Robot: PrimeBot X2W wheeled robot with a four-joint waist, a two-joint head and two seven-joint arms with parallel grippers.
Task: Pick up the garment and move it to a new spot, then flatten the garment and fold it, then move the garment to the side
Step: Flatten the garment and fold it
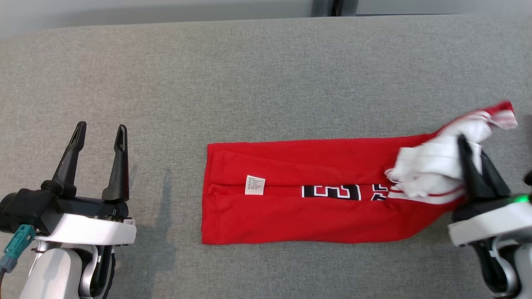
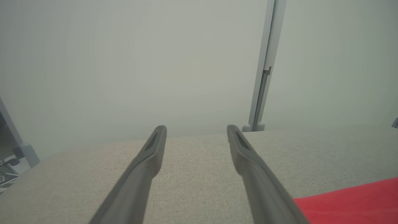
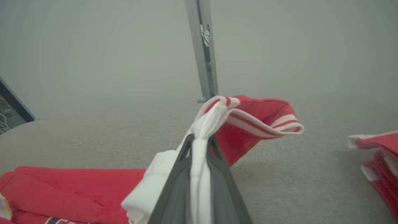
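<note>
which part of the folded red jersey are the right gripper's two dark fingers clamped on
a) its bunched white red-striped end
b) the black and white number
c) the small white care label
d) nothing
a: the right gripper is shut on the bunched white, red-striped end of the folded red jersey, held above the grey fabric table.

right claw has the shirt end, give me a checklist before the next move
1. Right claw shut on shirt end: ok
2. Held end raised off table: ok
3. Rest of shirt flat, long sides folded in: ok
4. Left claw open, apart from shirt: ok
5. All layers of the end pinched: cannot tell
6. Stack apart from held end: ok
</note>
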